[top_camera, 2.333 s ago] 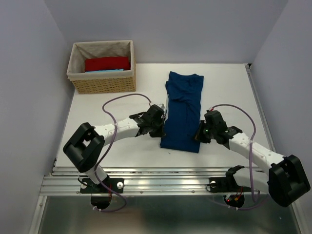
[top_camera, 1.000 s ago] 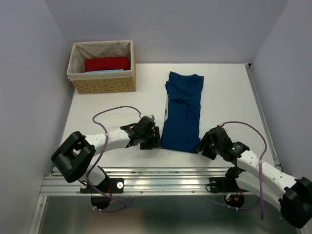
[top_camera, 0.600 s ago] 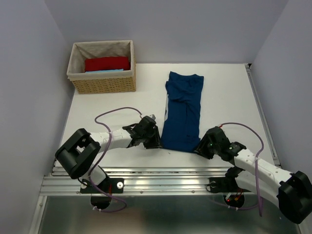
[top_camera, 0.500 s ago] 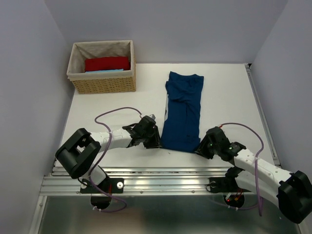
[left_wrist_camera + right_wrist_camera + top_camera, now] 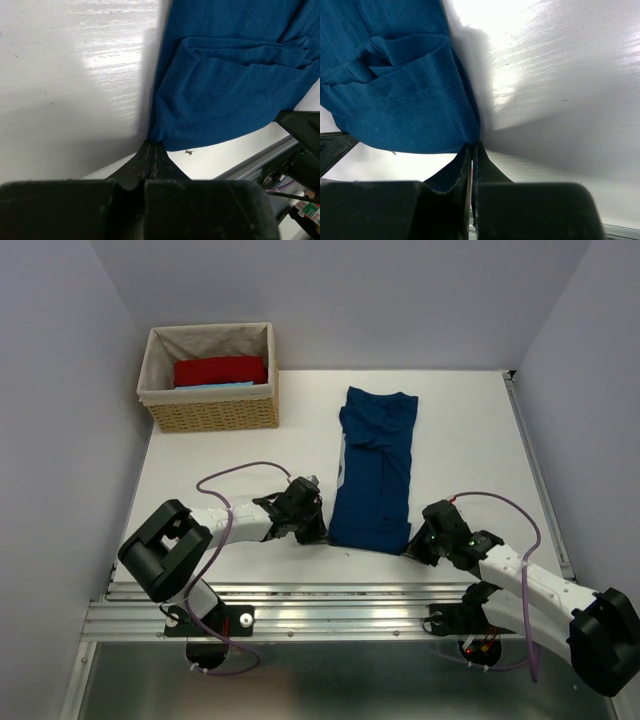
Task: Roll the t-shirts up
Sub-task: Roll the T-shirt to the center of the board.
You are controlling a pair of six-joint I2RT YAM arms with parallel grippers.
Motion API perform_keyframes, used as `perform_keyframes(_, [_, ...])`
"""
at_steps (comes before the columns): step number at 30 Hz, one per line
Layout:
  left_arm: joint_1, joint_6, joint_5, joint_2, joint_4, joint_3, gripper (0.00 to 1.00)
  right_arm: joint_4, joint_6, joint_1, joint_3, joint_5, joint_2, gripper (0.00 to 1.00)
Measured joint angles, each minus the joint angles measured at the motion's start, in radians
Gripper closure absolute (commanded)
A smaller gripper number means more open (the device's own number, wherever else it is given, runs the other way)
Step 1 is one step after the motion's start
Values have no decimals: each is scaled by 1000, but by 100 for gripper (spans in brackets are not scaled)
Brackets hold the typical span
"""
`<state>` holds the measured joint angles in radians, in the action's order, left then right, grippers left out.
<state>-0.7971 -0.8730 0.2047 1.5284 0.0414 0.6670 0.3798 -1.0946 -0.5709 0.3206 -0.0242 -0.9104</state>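
A dark navy t-shirt (image 5: 375,465) lies folded into a long strip on the white table, its hem towards me. My left gripper (image 5: 321,533) is at the hem's near-left corner. In the left wrist view its jaws (image 5: 151,144) are shut with the shirt's corner (image 5: 220,85) pinched at the tips. My right gripper (image 5: 409,547) is at the near-right corner. In the right wrist view it (image 5: 474,145) is shut on that corner of the shirt (image 5: 400,85). A folded red t-shirt (image 5: 220,370) lies in the wicker basket (image 5: 212,414).
The basket stands at the back left, with a light blue cloth edge (image 5: 215,386) under the red shirt. An aluminium rail (image 5: 330,612) runs along the table's near edge. Grey walls close in the left, right and back.
Both grippers have slid from the shirt's lower sides down to its near corners and closed there. In the last half second they barely moved.
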Motion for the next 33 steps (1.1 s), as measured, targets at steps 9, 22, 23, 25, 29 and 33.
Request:
perform_keyframes(9, [42,-12,17,-32,-57,24,100,48,38,0,84,-39,-21,99])
perform_keyframes(22, [100,9,49,-20,-144,142,100,70,103,0,199,-90,-106,99])
perform_keyframes(23, [105,13,50,-10,-152,163,100,70,106,0,204,-93,-111,99])
perform_keyframes(25, [112,22,50,6,-163,192,100,71,116,3,218,-99,-122,99])
perform_keyframes(29, [132,40,51,44,-191,251,100,77,135,13,241,-109,-137,99])
perform_keyframes(33, [151,57,55,88,-217,303,100,81,162,34,280,-119,-172,99])
